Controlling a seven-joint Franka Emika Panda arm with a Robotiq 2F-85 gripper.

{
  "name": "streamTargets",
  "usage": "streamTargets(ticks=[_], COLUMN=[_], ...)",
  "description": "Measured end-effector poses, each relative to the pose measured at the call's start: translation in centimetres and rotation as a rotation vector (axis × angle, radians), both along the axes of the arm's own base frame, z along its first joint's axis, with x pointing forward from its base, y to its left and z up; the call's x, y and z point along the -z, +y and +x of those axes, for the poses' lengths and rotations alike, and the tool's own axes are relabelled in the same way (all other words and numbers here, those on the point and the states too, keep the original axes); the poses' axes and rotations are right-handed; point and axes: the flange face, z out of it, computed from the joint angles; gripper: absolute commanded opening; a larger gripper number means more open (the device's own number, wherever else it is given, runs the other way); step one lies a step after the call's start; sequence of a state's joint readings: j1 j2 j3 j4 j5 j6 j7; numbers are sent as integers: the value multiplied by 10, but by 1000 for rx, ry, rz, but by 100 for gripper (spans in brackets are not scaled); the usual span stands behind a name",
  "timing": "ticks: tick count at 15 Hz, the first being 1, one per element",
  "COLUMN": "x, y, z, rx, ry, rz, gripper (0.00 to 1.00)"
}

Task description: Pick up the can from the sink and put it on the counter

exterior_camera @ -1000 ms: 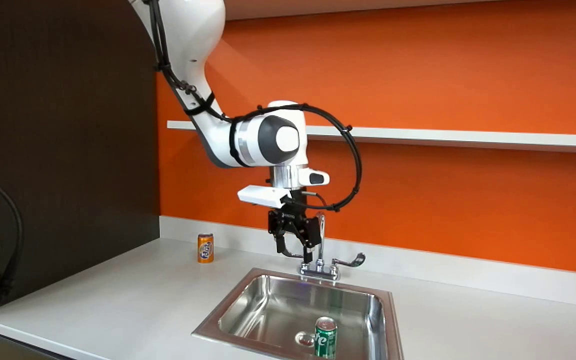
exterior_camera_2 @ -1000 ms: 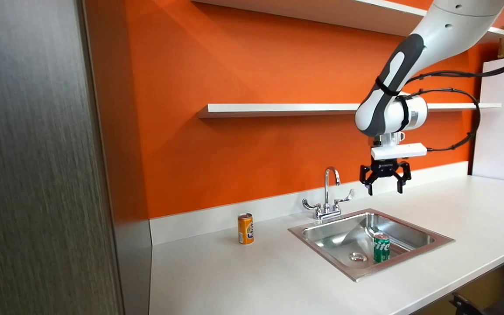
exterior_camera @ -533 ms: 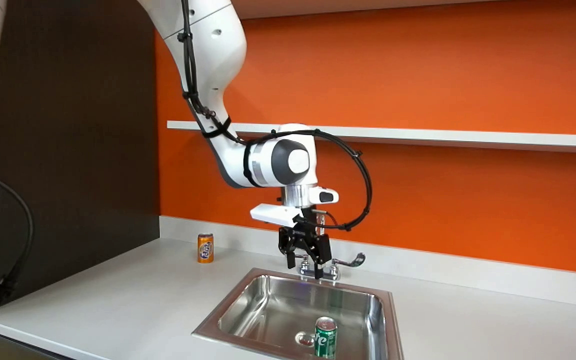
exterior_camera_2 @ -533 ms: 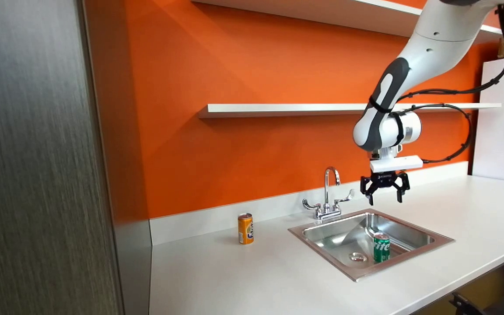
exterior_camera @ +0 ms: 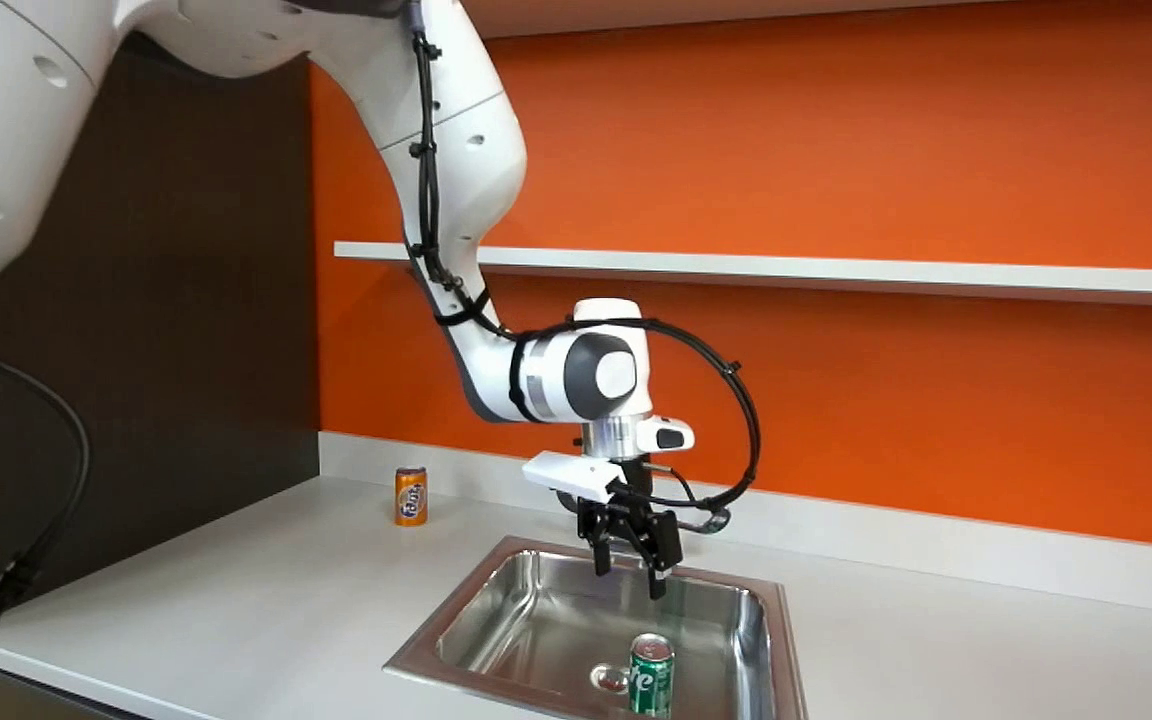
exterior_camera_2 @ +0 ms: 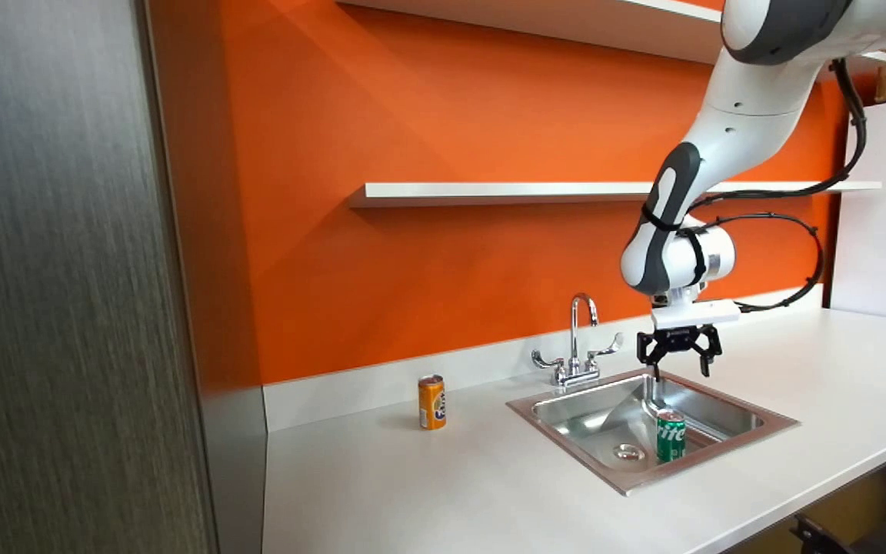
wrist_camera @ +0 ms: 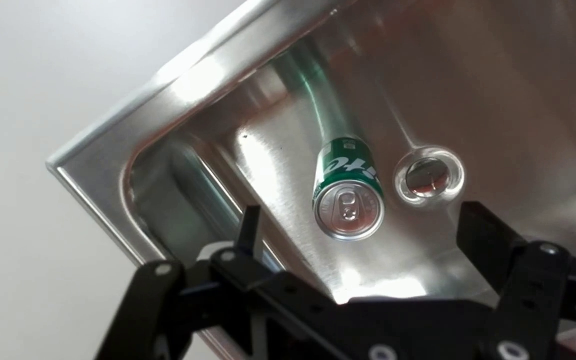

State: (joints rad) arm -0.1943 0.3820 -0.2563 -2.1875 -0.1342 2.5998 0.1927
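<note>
On the left of an exterior view, a dark wood-grained panel [exterior_camera_2: 51, 277] is being seen beside the counter [exterior_camera_2: 412, 492], where a small orange can [exterior_camera_2: 432, 402] is being supported upright. Farther right, a chrome faucet [exterior_camera_2: 574, 342] is being backed by the orange wall [exterior_camera_2: 489, 300]. Next, within the sink [exterior_camera_2: 780, 422], just right of the drain [exterior_camera_2: 629, 452], the green can [exterior_camera_2: 671, 435] is being borne upright. Above the sink, the hand [exterior_camera_2: 681, 375] is being suspended from the white arm [exterior_camera_2: 747, 115]; its fingers [wrist_camera: 488, 245] are being held apart, well clear of the green can below.

In an exterior view, the lower edge crops the sink [exterior_camera: 456, 605], and the arm [exterior_camera: 476, 185] mostly hides the faucet [exterior_camera: 719, 521].
</note>
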Motion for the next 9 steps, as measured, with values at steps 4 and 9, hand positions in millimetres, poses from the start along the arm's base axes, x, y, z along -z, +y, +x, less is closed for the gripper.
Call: streamTargets(ticks=[4, 9], x=[27, 52], y=[-8, -15], z=[7, 20], rx=[27, 39], ry=[0, 2], rz=[3, -1], gripper=[100, 100])
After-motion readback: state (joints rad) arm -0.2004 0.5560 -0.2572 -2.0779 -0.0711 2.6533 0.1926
